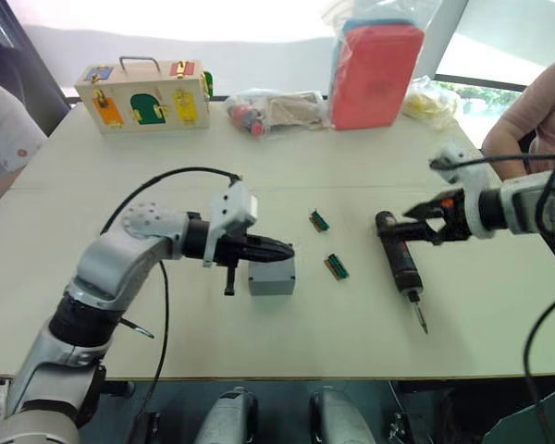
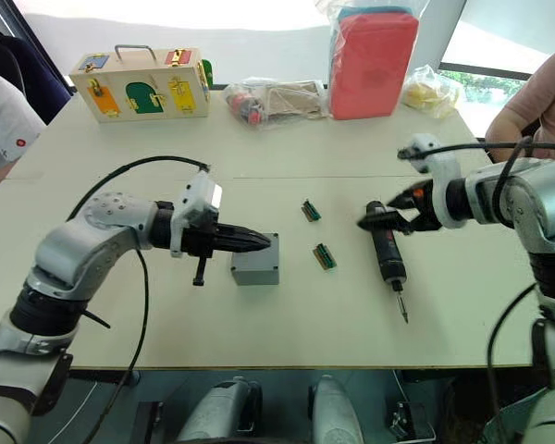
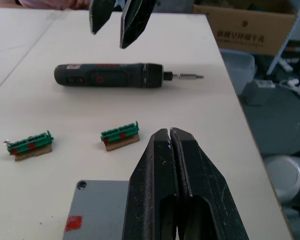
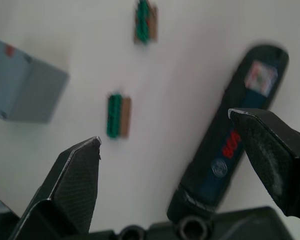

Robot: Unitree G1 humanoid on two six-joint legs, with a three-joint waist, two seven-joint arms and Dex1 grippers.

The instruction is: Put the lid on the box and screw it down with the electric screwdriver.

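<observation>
While the left gripper [image 1: 282, 249] rests clenched over the box [image 1: 272, 277], the right gripper [image 2: 375, 220] gapes above the electric screwdriver [image 2: 386, 252], label unreadable.

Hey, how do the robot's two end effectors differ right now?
The left end effector has its fingers pressed shut, while the right end effector is spread open. The left one sits over the top of the box; the right one is at the rear end of the electric screwdriver, which lies flat on the table. Neither is shut on anything. Both have two black fingers and point toward the middle of the table.
</observation>
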